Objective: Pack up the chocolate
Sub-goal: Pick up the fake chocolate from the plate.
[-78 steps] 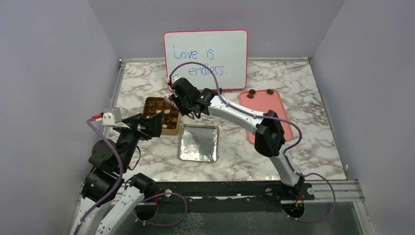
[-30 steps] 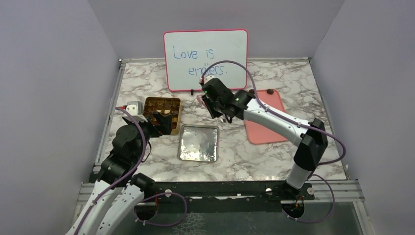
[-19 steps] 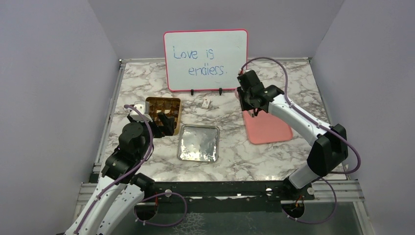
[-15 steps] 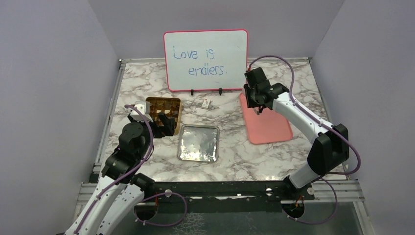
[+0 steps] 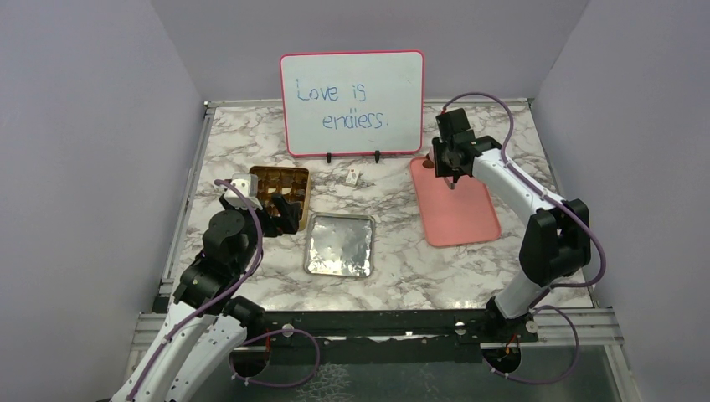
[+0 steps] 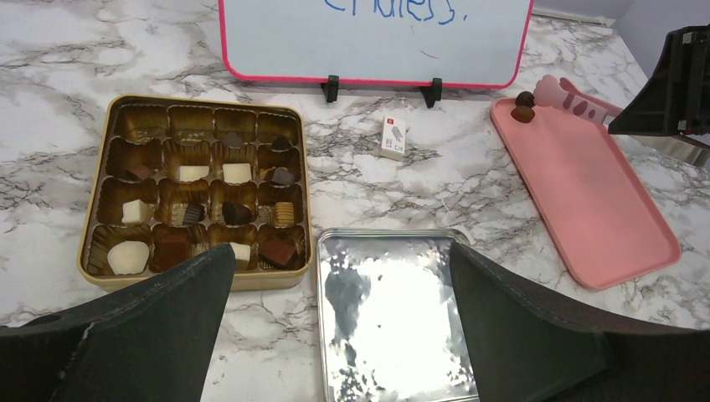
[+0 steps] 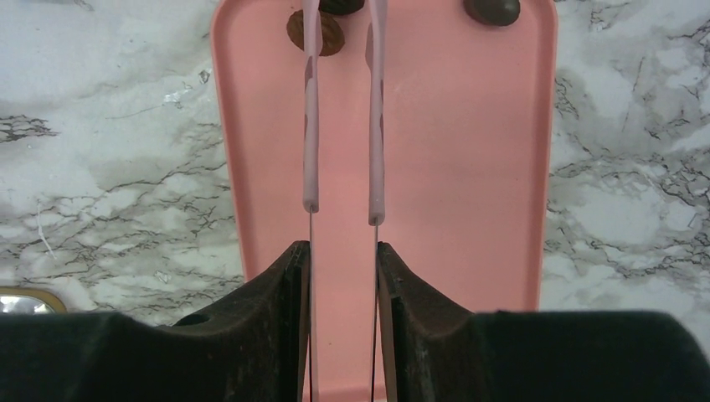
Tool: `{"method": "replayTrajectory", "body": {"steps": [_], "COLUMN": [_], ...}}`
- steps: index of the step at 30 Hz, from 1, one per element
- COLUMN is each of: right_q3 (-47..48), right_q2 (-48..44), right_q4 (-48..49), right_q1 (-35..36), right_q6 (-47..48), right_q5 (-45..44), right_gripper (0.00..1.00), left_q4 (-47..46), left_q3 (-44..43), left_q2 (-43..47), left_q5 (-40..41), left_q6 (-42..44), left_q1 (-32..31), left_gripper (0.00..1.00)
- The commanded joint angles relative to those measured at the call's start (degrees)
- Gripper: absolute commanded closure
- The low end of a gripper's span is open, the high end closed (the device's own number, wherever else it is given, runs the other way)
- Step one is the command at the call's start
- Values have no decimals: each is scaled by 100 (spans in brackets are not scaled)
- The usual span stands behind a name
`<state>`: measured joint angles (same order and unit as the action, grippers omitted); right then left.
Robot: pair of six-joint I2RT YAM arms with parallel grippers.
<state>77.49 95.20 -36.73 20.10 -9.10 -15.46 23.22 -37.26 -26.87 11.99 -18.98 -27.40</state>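
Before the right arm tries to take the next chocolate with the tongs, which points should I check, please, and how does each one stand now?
1. Right gripper shut on the pink tongs: ok.
2. The arms of the tongs stand apart, ready to close: ok.
3. Chocolate pieces left at the far end of the pink tray: ok.
4. The tips straddle one piece: cannot tell; they run out of the right wrist view.
5. Empty cups in the gold tin: ok.
6. Left gripper open, holding nothing: ok.
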Motion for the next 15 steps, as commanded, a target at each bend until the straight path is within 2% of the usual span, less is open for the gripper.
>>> {"method": "replayTrajectory", "body": {"steps": [1, 15], "right_q3": [55, 181], "right_q2": [80, 441], "right_q4": [385, 437], "right_q1": [-82, -155], "right_q6": [110, 93], "right_q5": [269, 107], "right_gripper": [64, 62], "left_q4": [-160, -169], "left_q3": [57, 52], "left_q2": [46, 51], "left_q5": [-108, -100], "left_q6": [79, 88], "left_q1": [5, 6], "left_gripper": [1, 1]}}
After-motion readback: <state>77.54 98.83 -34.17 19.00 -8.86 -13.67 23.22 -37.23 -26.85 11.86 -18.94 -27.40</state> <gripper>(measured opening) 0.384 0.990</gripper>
